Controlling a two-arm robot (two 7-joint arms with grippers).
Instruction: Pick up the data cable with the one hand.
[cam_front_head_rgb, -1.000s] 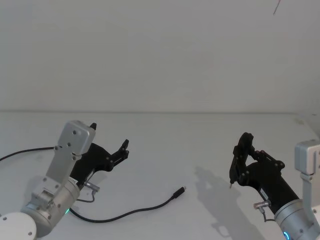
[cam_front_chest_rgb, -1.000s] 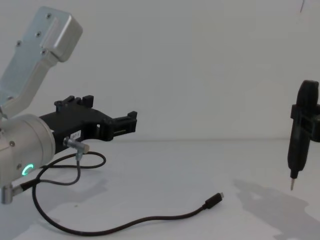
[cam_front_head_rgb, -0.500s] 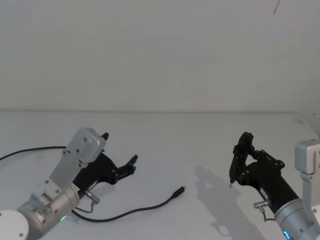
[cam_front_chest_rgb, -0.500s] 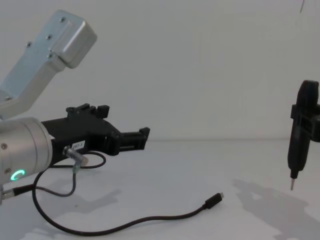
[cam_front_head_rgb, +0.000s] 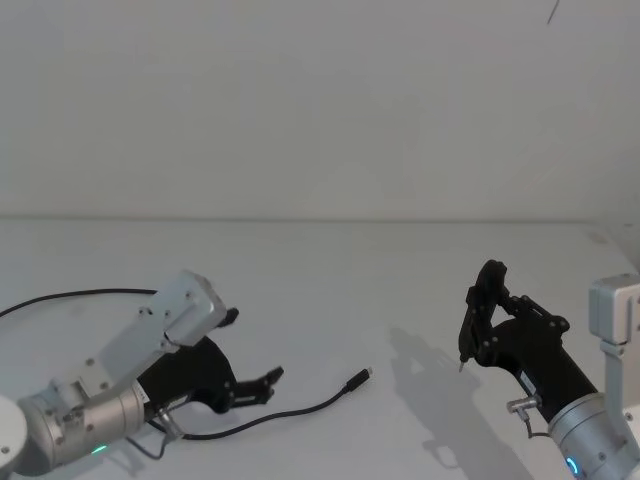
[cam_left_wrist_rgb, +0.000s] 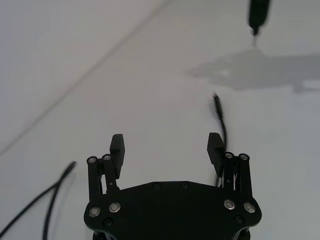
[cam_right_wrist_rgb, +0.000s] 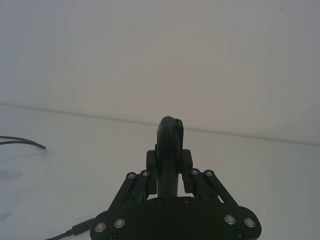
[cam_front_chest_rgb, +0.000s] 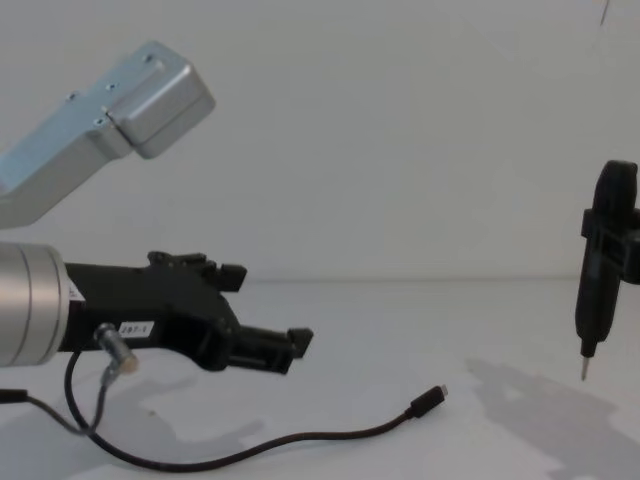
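One broad white table carries everything. Over its near left part the left gripper hangs low, jaws spread wide and empty, pointing right toward the cable. At the right, well apart, the right gripper is parked above the table, jaws clenched on a slim black pen-like tool. The data cable lies flat on the table, curving from beneath the left gripper toward the centre, its plug free at the right end. I judge the approach nearly made; the final descent, the closing on the cable and the lift are all left.
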